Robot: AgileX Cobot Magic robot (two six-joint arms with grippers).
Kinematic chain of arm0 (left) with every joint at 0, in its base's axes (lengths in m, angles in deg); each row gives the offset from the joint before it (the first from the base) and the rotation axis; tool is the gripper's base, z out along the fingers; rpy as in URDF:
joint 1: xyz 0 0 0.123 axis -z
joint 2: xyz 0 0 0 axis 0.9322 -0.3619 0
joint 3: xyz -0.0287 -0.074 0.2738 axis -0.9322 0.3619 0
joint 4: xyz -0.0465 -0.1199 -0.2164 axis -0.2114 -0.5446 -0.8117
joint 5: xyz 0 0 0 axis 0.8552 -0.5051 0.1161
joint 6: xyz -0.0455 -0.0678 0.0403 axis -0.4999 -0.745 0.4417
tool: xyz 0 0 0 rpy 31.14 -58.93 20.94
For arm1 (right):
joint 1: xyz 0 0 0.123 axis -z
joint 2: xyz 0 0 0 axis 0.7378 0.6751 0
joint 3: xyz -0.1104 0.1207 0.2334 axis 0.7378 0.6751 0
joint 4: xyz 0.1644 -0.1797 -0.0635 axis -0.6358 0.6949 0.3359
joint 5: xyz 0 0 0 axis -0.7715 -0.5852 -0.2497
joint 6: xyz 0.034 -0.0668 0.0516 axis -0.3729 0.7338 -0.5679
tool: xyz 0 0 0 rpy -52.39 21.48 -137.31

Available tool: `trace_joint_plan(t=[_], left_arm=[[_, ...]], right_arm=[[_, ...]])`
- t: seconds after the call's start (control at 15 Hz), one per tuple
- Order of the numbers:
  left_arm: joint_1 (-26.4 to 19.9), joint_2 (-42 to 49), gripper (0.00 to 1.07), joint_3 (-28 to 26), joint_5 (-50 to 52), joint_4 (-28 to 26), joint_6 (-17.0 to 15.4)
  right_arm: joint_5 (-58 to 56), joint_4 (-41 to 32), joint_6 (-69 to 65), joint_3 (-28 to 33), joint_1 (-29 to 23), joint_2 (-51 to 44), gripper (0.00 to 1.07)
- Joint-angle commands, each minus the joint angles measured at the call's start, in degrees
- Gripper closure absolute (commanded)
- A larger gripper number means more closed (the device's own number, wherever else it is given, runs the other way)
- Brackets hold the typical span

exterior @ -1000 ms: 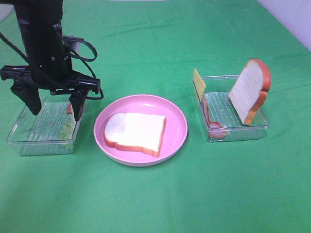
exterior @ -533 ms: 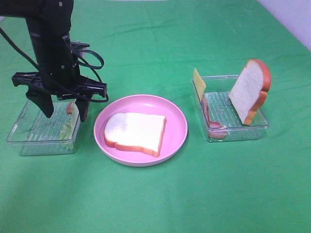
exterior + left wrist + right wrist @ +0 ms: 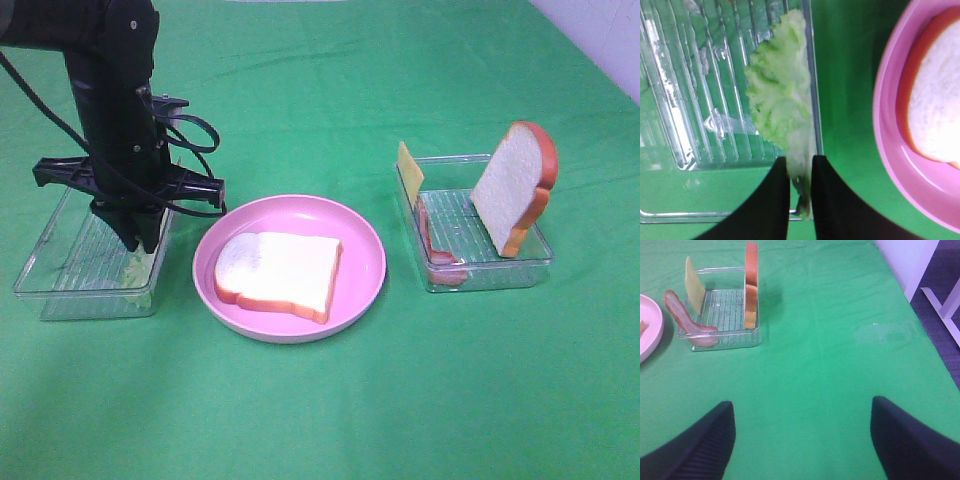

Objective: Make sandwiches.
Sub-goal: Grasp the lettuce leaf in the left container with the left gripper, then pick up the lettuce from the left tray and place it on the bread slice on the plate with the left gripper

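One bread slice (image 3: 280, 272) lies flat on the pink plate (image 3: 370, 262). My left gripper (image 3: 140, 238) reaches down into the left clear tray (image 3: 60, 280). In the left wrist view the gripper (image 3: 800, 162) is shut on the stem end of the pale green lettuce (image 3: 780, 100), which leans on the tray wall beside the plate (image 3: 887, 125). The second bread slice (image 3: 512, 185) stands upright in the right tray (image 3: 490, 278) with the yellow cheese (image 3: 408, 170) and the bacon strip (image 3: 432, 245). My right gripper (image 3: 802, 405) is open and empty over bare cloth, outside the exterior high view.
Green cloth covers the table. The right wrist view shows the right tray (image 3: 725, 305) with the bread (image 3: 751, 285), cheese (image 3: 694, 285) and bacon (image 3: 687, 320) far from the right gripper, and a white table leg (image 3: 920, 265) past the table edge.
My left gripper has dropped into the left tray, moved slightly right, and closed its wide-open fingers on the lettuce. Nothing else moved.
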Motion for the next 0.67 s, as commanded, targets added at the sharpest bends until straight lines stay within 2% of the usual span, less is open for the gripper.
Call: trace_joint_plan(t=[0.07,0.27,0.53,0.67], left_arm=[[-0.1,0.1,1.07,0.5,0.7,0.5,-0.4],[-0.1,0.2,1.07,0.2,0.2,0.3,-0.1],[0.0,0.5,1.07,-5.0,-6.2,-3.6,3.7],[0.0,1.8,1.07,-6.6,-6.4,-5.6,4.6]], right_arm=[[0.6,0.1,0.6,0.0,0.2,-0.9,0.36],[0.6,0.1,0.6,0.0,0.2,-0.9,0.36],[0.6,0.1,0.6,0.0,0.2,-0.9,0.36],[0.6,0.1,0.6,0.0,0.2,-0.9,0.36]])
